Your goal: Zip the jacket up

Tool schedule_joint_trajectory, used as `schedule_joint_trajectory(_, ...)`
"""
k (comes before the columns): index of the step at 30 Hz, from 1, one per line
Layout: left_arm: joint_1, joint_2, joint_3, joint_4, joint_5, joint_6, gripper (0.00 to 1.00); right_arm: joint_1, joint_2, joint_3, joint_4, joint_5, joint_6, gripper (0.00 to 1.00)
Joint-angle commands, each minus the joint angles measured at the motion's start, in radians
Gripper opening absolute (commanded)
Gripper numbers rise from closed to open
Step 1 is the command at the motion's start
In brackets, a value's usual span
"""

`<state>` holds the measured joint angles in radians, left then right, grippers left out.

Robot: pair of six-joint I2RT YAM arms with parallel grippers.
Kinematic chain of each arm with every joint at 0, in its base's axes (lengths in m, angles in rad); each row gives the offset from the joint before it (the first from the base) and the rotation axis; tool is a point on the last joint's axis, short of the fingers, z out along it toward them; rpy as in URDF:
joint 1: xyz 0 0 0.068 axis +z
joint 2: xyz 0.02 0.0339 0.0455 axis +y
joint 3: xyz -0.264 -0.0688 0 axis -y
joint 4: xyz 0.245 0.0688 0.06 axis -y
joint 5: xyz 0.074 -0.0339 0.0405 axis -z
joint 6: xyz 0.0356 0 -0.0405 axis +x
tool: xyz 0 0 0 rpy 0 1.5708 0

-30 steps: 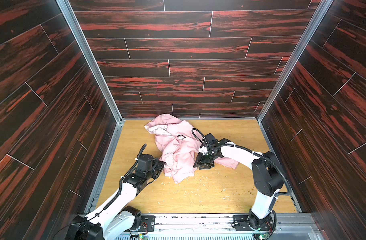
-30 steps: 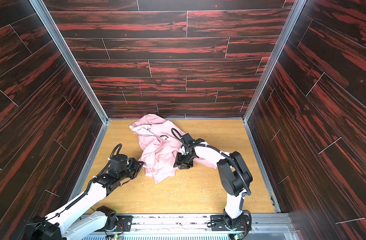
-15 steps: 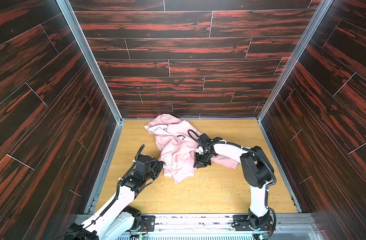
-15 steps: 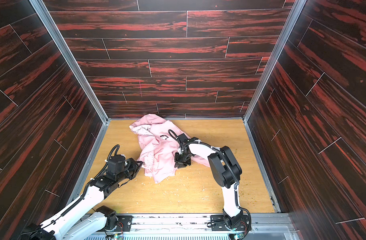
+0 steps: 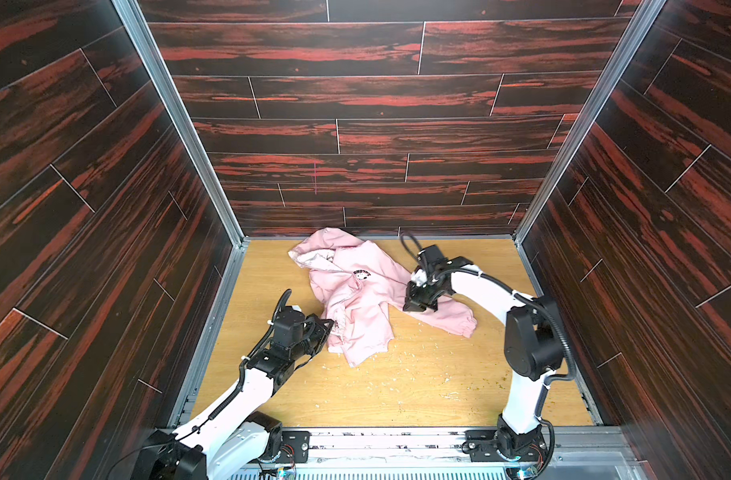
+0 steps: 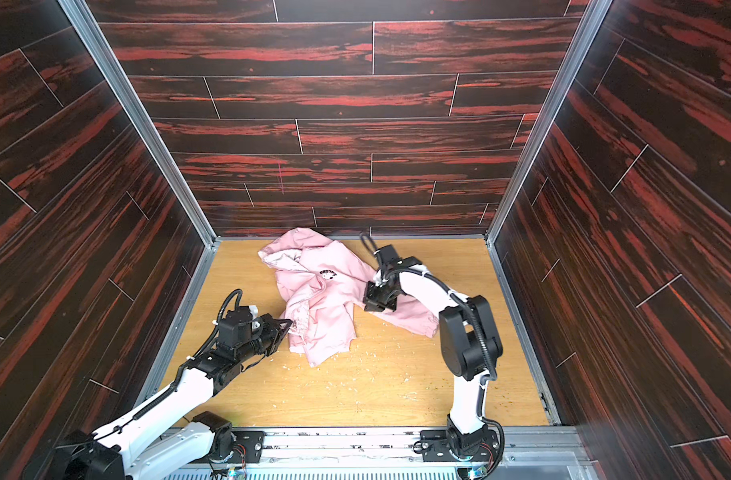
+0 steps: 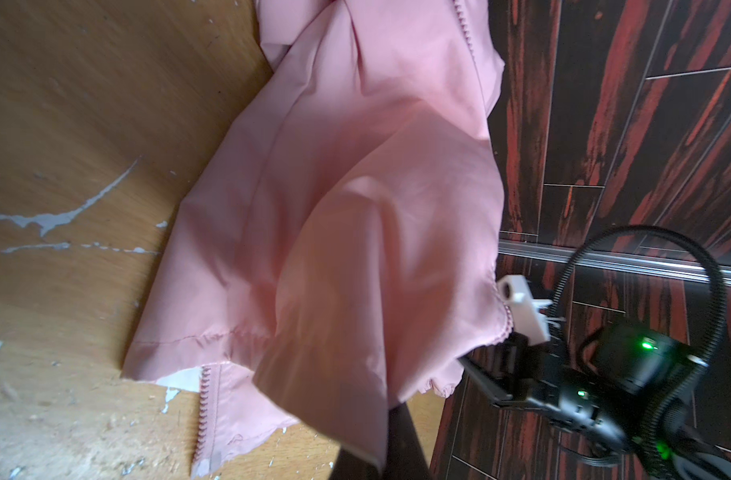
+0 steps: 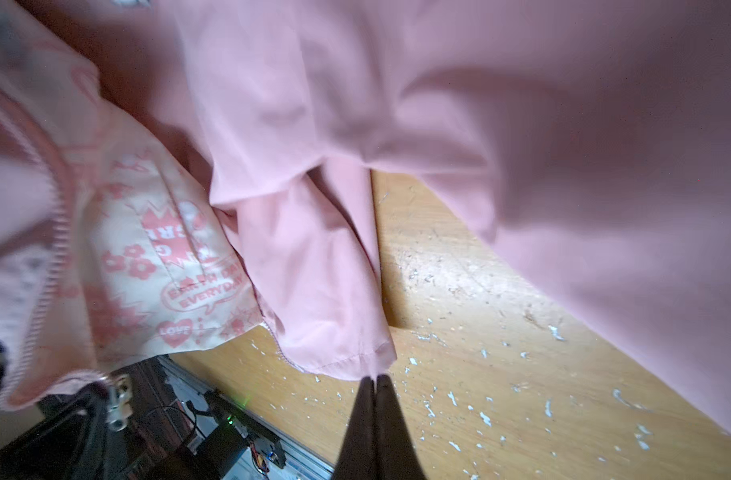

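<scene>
Limp, light jacket: hold at zipper hem; left gripper clamps it, 8 o'clock; right gripper closed, seemingly empty.

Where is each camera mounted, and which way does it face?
Both top views: above the arms' bases, looking down at jacket and table; both arms show.
Left wrist: on the left arm, facing along the left tool at jacket folds; right arm beyond.
Right wrist: on the right arm, facing along the right tool at the hem.
Shared: the jacket.
</scene>
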<state>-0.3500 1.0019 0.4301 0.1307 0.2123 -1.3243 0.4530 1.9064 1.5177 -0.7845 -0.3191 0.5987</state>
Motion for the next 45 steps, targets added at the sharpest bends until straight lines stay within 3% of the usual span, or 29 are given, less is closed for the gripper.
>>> schedule_joint_trajectory(1, 0.007, 0.032, 0.033, 0.020, 0.005, 0.019, 0.00, 0.036, -0.007, 0.015, -0.053, -0.064, -0.042, 0.18)
schedule_joint_trajectory(4, 0.012, 0.049, 0.042, -0.014, -0.017, 0.022, 0.00, 0.082, 0.031, 0.013, -0.057, -0.058, -0.050, 0.31)
schedule_joint_trajectory(7, 0.020, 0.048, 0.035, -0.026, -0.033, 0.020, 0.00, 0.118, 0.072, 0.009, -0.043, -0.067, -0.042, 0.36)
schedule_joint_trajectory(20, 0.031, 0.055, 0.033, -0.029, -0.018, 0.018, 0.00, 0.196, 0.221, 0.047, -0.092, 0.088, -0.064, 0.38)
schedule_joint_trajectory(25, 0.034, 0.066, 0.032, -0.019, -0.021, 0.016, 0.00, 0.195, 0.239, 0.039, -0.078, 0.083, -0.067, 0.29)
schedule_joint_trajectory(28, 0.034, 0.081, 0.039, -0.013, -0.019, 0.016, 0.00, 0.196, 0.240, 0.042, -0.071, 0.076, -0.061, 0.11)
schedule_joint_trajectory(31, 0.037, 0.092, 0.044, -0.013, -0.020, 0.022, 0.00, 0.191, 0.208, 0.057, -0.068, 0.067, -0.057, 0.00)
schedule_joint_trajectory(36, 0.064, 0.094, 0.045, -0.019, -0.018, 0.029, 0.00, 0.124, 0.104, 0.091, -0.065, 0.006, -0.031, 0.00)
schedule_joint_trajectory(45, 0.129, 0.112, 0.074, -0.048, 0.012, 0.067, 0.00, -0.091, -0.012, 0.128, -0.076, -0.094, -0.023, 0.00)
